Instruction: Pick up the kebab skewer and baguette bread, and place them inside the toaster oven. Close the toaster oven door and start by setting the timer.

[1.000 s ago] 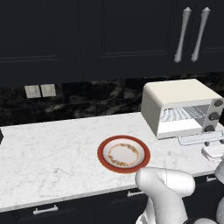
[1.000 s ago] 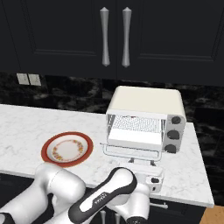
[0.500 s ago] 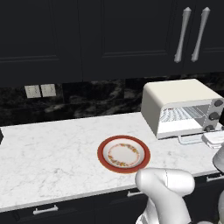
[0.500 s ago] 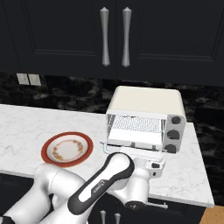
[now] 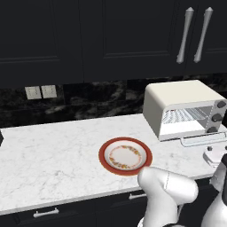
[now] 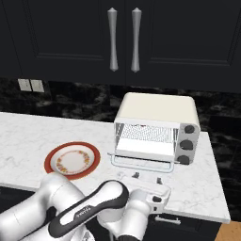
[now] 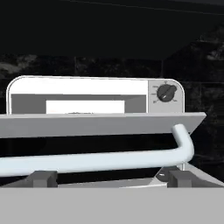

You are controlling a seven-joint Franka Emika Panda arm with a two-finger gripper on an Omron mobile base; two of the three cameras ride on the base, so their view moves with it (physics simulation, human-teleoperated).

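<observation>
Gripper (image 6: 147,177) low in front of toaster oven (image 6: 156,128), jaws wide open, nothing held. Oven door (image 6: 141,150) down flat, handle (image 7: 96,160) just ahead of fingertips (image 7: 42,178). Plate (image 6: 72,159) off to left.

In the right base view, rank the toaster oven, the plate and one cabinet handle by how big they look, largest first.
1. Toaster oven, clearly the largest.
2. Plate, wide but flat.
3. Cabinet handle, long but very thin.
The handle sits farther from the camera than the plate, so the order of those two by true size is unsure.
</observation>
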